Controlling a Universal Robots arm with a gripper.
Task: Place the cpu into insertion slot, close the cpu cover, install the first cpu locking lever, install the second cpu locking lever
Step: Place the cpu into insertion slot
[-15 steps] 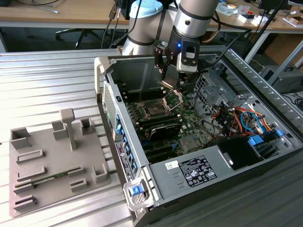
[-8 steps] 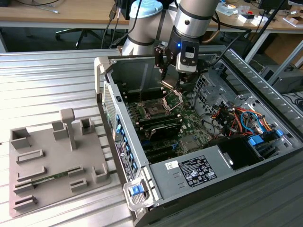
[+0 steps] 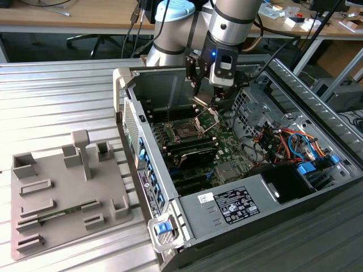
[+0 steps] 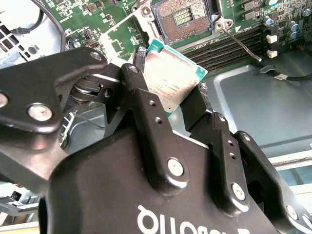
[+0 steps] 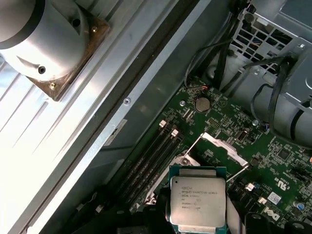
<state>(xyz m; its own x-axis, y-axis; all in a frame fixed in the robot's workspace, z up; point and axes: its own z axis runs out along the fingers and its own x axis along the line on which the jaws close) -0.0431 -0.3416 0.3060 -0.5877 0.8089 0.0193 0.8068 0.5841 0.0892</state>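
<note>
CPU (image 4: 173, 80), silvery face showing, is pinched by 2 opposite edges in your hand (image 4: 165, 90), which is closed on it. You hold it in the air inside the open computer case (image 3: 161, 85), above the green motherboard (image 5: 278, 156), near the insertion slot (image 4: 183, 17) but not touching; the CPU cover (image 3: 209, 117) stands raised.

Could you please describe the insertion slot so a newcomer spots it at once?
Inside the open computer case lies the green motherboard. The insertion slot sits on it, near the gripper holding the cpu. Unlike the long black slots beside it, it is square with a metal rim.
</note>
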